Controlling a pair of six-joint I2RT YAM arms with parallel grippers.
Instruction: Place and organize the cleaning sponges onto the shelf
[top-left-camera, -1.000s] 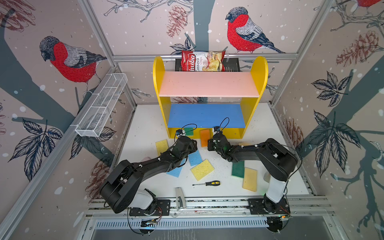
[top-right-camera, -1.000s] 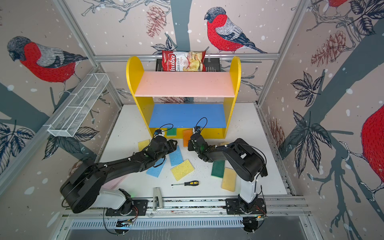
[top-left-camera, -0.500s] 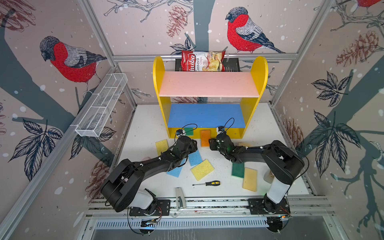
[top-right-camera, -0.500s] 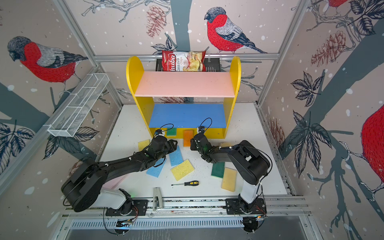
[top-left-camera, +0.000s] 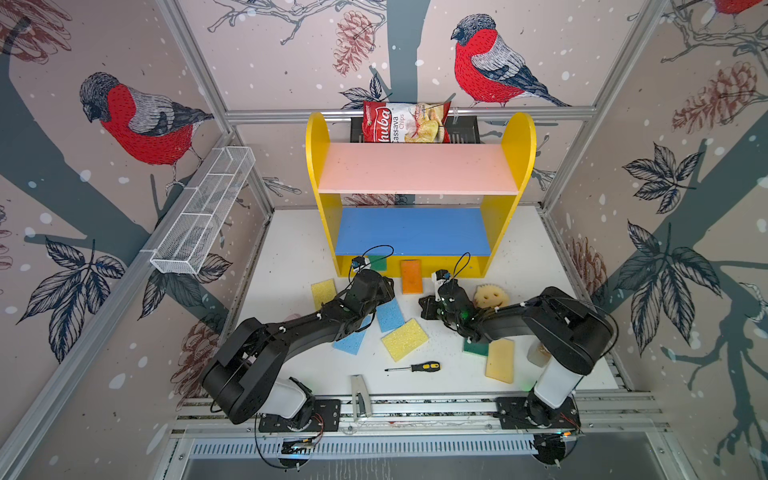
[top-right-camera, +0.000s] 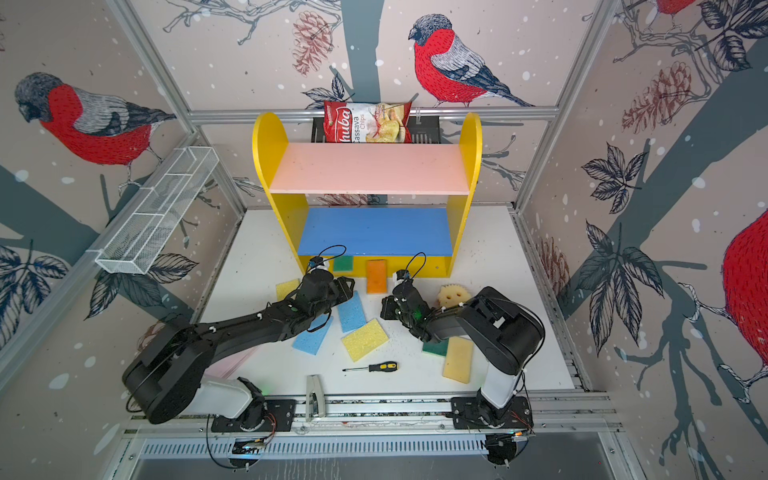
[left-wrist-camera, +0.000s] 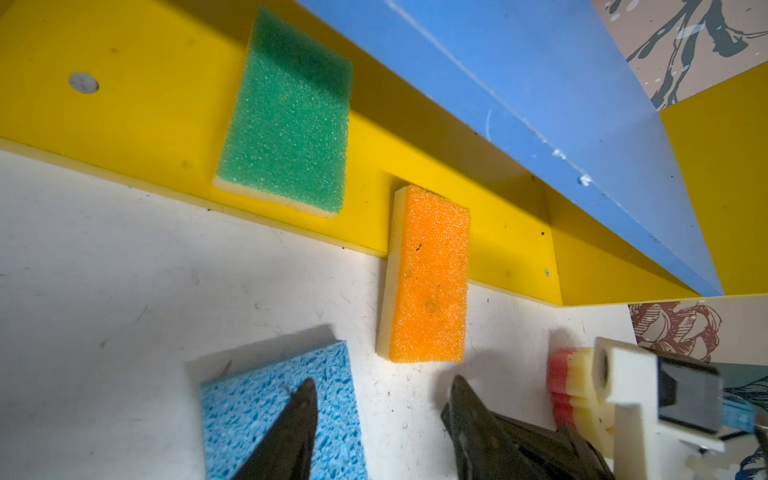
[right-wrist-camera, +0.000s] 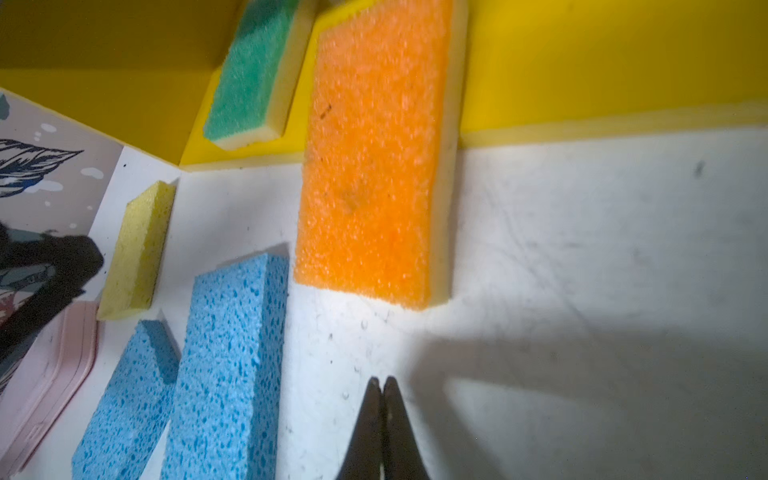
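Observation:
The yellow shelf (top-left-camera: 328, 224) has a green sponge (left-wrist-camera: 286, 116) lying on its base. An orange sponge (left-wrist-camera: 428, 274) lies half on the base's front edge and half on the table. My left gripper (left-wrist-camera: 383, 380) is open and empty, with one finger over a blue sponge (left-wrist-camera: 278, 407), just short of the orange one. My right gripper (right-wrist-camera: 381, 380) is shut on nothing, a little in front of the orange sponge (right-wrist-camera: 374, 166). Loose on the table are a smiley sponge (top-left-camera: 490, 296), two yellow sponges (top-left-camera: 323, 291) (top-left-camera: 404, 338), a second blue sponge (top-left-camera: 353, 338), a green one (top-left-camera: 476, 347) and a pale yellow one (top-left-camera: 500, 359).
A screwdriver (top-left-camera: 415, 367) lies near the front edge. A pink lid (right-wrist-camera: 45, 374) sits under the left arm. A white mesh tray (top-left-camera: 203, 212) hangs on the left wall. A chips bag (top-left-camera: 405, 122) stands in a black basket behind the shelf.
My right gripper has drawn back from the orange sponge and its jaws have shut empty, uncovering the smiley sponge. The left arm has not moved.

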